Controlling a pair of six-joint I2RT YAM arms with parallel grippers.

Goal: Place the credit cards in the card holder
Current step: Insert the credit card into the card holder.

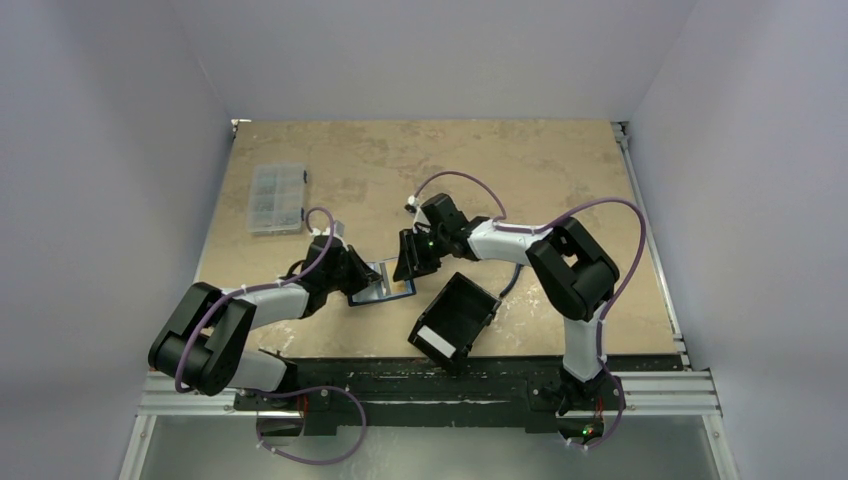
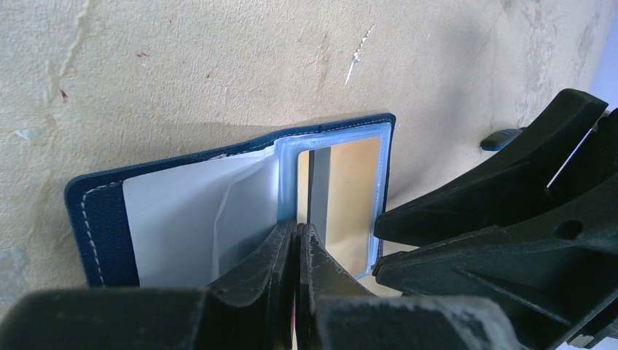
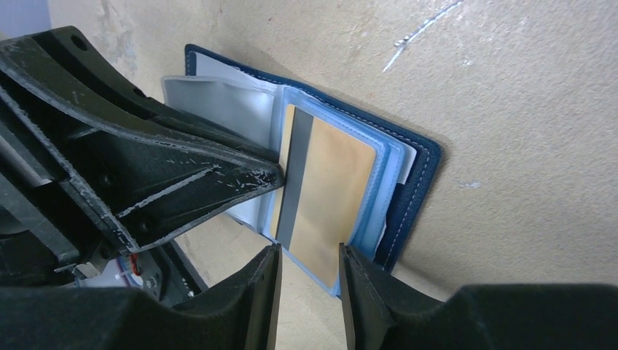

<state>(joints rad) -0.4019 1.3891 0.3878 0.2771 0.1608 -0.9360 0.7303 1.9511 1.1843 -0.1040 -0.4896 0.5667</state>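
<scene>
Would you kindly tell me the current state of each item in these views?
card holder: open flat on the table.
gold card: inside a clear sleeve.
left tool: shut, at the sleeve's edge.
right tool: open, over the card's near end.
black tray: open top upward, contents unclear.
compartment box: lying flat, apparently closed.
</scene>
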